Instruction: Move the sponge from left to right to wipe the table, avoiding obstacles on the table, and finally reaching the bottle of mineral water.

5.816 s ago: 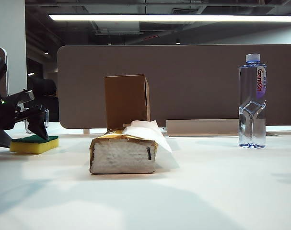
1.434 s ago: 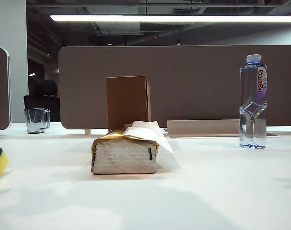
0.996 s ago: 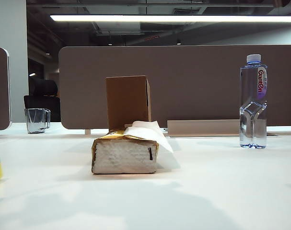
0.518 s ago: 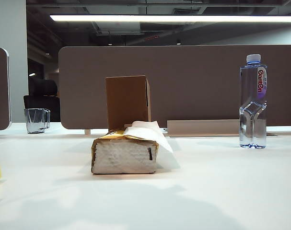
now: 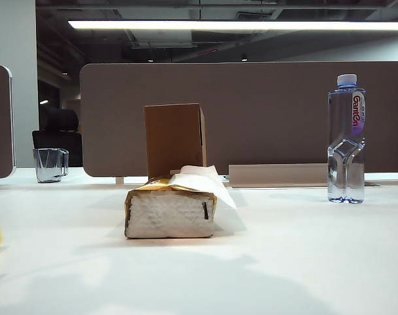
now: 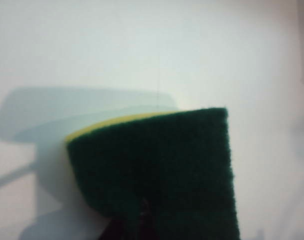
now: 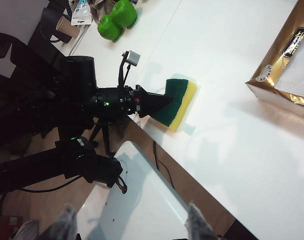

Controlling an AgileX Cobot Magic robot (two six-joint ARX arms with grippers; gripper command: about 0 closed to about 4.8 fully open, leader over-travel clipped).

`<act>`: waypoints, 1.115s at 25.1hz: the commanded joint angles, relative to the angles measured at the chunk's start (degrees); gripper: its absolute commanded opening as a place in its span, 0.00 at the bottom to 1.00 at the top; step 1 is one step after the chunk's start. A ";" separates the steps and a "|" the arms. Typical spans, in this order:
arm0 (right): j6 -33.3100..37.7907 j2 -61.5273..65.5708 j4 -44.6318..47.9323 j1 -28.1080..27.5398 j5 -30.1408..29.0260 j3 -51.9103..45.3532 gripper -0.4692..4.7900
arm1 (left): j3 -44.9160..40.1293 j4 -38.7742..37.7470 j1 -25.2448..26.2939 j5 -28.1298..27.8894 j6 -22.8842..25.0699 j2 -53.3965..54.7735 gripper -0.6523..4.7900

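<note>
— Two layers on the sponge (image 7: pixel 176 102)?
— Yes: dark green scouring face on top, yellow foam beneath, a flat rectangular block. It sits at the surface's (image 5: pixel 264 262) left edge, well apart from the tissue pack (image 5: pixel 170 209), the cardboard box (image 5: pixel 174 139) and the bottle (image 5: pixel 346 138) near the far right corner
— And the hands?
— Left hand (image 7: pixel 159 102) is clamped shut on the sponge's end. Right hand (image 7: pixel 129 225), above the surface's left edge, stands partly open and holds nothing
</note>
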 commanded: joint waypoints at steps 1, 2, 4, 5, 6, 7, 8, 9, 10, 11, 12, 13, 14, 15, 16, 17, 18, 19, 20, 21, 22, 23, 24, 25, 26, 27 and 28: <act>-0.37 -0.24 0.59 0.00 -0.15 0.24 0.63 | -1.18 -0.07 -4.37 -2.10 -2.16 0.07 0.11; -0.37 -0.24 0.59 0.00 -0.15 0.24 0.63 | -1.38 0.46 -5.75 -2.71 -2.99 0.07 0.11; -0.37 -0.24 0.59 0.00 -0.15 0.24 0.63 | -1.92 2.51 -8.74 -2.97 -4.90 0.09 0.11; -0.37 -0.22 0.59 0.00 -0.17 0.24 0.63 | -1.99 3.28 -10.03 -3.17 -5.92 0.11 0.11; -0.39 -0.24 0.59 0.00 -0.17 0.24 0.63 | -1.99 4.04 -11.61 -3.74 -7.06 0.13 0.11; -0.42 -0.24 0.59 0.00 -0.17 0.24 0.63 | -1.99 4.63 -12.85 -4.15 -7.89 0.13 0.11; -0.44 -0.24 0.59 0.02 -0.20 0.24 0.63 | -1.99 5.09 -14.08 -4.50 -8.50 0.15 0.11; -0.50 -0.24 0.59 0.00 -0.20 0.24 0.63 | -1.97 5.49 -15.47 -5.11 -9.31 0.15 0.11; -0.50 -0.24 0.57 0.00 -0.20 0.24 0.63 | -1.97 5.66 -16.61 -5.35 -10.12 0.17 0.11; -0.50 -0.22 0.57 0.00 -0.20 0.24 0.63 | -1.97 5.86 -17.88 -5.55 -10.84 0.22 0.11; -0.50 -0.22 0.57 0.00 -0.17 0.24 0.63 | -1.95 6.05 -18.88 -5.57 -11.72 0.39 0.11; -0.50 -0.22 0.59 0.00 -0.20 0.24 0.63 | -1.97 6.32 -19.67 -5.57 -12.28 0.61 0.11; -0.50 -0.24 0.57 0.00 -0.20 0.24 0.63 | -1.95 7.41 -21.22 -5.75 -13.25 1.79 0.11; -0.50 -0.24 0.57 0.00 -0.17 0.24 0.63 | -1.95 8.13 -21.86 -5.77 -13.64 2.49 0.11; -0.50 -0.24 0.57 0.02 -0.20 0.24 0.63 | -1.95 9.27 -22.58 -5.75 -14.47 3.54 0.11; -0.50 -0.24 0.57 0.02 -0.17 0.24 0.63 | -1.95 10.34 -23.19 -5.68 -15.02 4.46 0.11; -0.50 -0.24 0.57 0.02 -0.17 0.24 0.63 | -1.88 13.18 -25.00 -5.68 -16.55 6.82 0.11; -0.50 -0.24 0.57 0.00 -0.17 0.24 0.63 | -1.64 16.17 -27.41 -5.75 -18.18 9.33 0.11; -0.50 -0.24 0.57 0.02 -0.17 0.24 0.63 | -1.46 17.44 -28.61 -5.77 -18.78 10.47 0.11; -0.50 -0.24 0.57 0.02 -0.17 0.24 0.63 | -1.40 19.28 -30.16 -5.77 -19.63 11.80 0.11; -0.50 -0.24 0.57 0.02 -0.17 0.24 0.63 | -1.29 20.50 -31.34 -5.84 -20.50 12.87 0.11; -0.50 -0.24 0.57 0.00 -0.17 0.24 0.63 | -0.98 21.22 -32.48 -6.27 -21.11 13.94 0.11; -0.50 -0.24 0.57 0.00 -0.17 0.24 0.63 | -0.55 21.88 -33.92 -6.67 -21.90 15.19 0.11; -0.50 -0.24 0.57 0.00 -0.17 0.24 0.63 | -0.15 22.36 -35.01 -7.04 -22.03 16.26 0.11; -0.50 -0.24 0.57 0.02 -0.17 0.24 0.63 | 0.28 22.73 -36.06 -7.34 -22.08 17.27 0.11; -0.50 -0.24 0.57 0.00 -0.17 0.24 0.63 | 0.96 23.12 -37.29 -7.78 -22.43 18.58 0.11; -0.50 -0.22 0.57 0.02 -0.17 0.24 0.63 | 1.55 23.50 -38.21 -7.89 -22.75 19.67 0.11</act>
